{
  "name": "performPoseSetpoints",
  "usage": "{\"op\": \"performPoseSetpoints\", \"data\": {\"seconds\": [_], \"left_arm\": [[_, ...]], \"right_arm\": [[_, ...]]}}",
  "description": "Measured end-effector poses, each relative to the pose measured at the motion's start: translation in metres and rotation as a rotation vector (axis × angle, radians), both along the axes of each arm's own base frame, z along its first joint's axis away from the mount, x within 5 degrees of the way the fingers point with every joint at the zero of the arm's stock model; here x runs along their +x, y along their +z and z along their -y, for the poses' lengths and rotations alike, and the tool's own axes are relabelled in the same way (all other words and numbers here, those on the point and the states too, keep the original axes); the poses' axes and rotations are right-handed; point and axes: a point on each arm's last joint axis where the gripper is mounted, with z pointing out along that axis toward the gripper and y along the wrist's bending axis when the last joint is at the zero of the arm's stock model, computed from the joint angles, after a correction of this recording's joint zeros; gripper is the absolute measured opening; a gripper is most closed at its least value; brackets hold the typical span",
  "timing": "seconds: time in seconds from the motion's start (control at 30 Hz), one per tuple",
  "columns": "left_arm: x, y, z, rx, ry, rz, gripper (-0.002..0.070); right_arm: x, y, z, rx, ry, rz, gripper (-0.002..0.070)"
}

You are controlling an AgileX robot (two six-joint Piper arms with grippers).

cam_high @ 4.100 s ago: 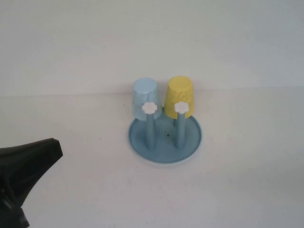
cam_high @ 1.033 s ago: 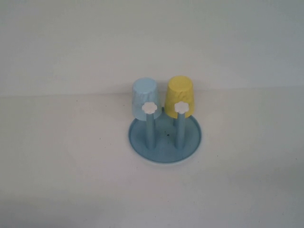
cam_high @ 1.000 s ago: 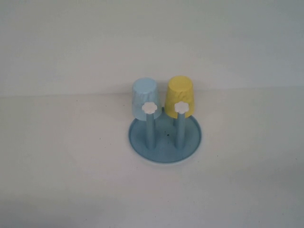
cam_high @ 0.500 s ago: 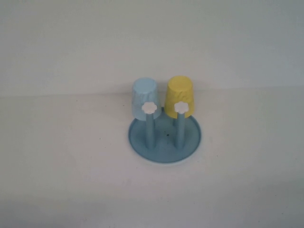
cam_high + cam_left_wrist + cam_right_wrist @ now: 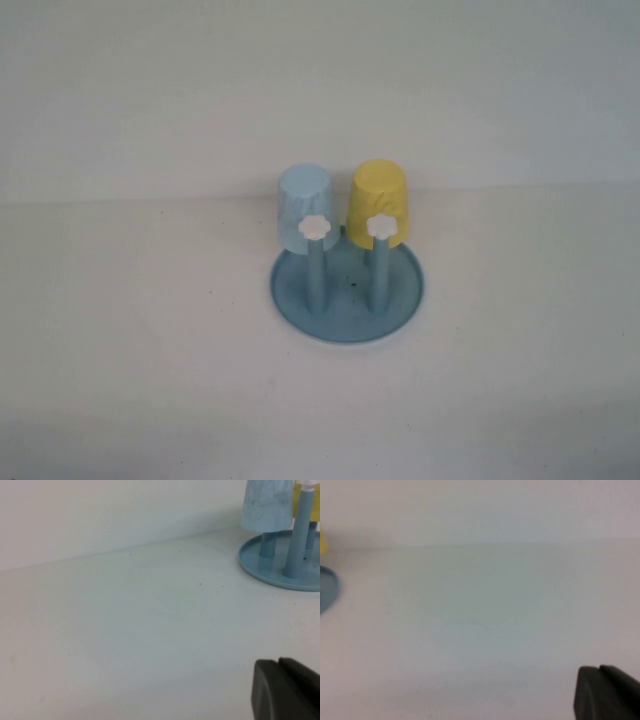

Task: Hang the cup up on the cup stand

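High view: the yellow cup (image 5: 378, 204) sits upside down on a back peg of the cup stand (image 5: 347, 296), next to a light blue cup (image 5: 304, 206); no arms in shot.
Left wrist view: left gripper (image 5: 285, 687) closed, cut off at the corner, well away from the stand; the yellow one is mostly hidden.
Right wrist view: right gripper (image 5: 606, 692) closed too, far off; just slivers of cup and base at the edge.

Yellow cup (image 5: 378, 203) sits upside-down on blue cup stand (image 5: 347, 292).
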Motion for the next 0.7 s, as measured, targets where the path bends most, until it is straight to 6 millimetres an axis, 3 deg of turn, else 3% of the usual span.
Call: {"op": "performPoseSetpoints", "data": {"seconds": [0.13, 0.7], "left_arm": [[0.0001, 0.0002, 0.0000, 0.000, 0.000, 0.002, -0.0001], [0.0001, 0.0002, 0.0000, -0.011, 0.003, -0.001, -0.0001]], "right_arm": [[-0.0014, -0.0031, 0.0048, 0.006, -0.100, -0.045, -0.0001], [-0.0017, -0.0036, 0.0021, -0.070, -0.031, -0.062, -0.0001]]}}
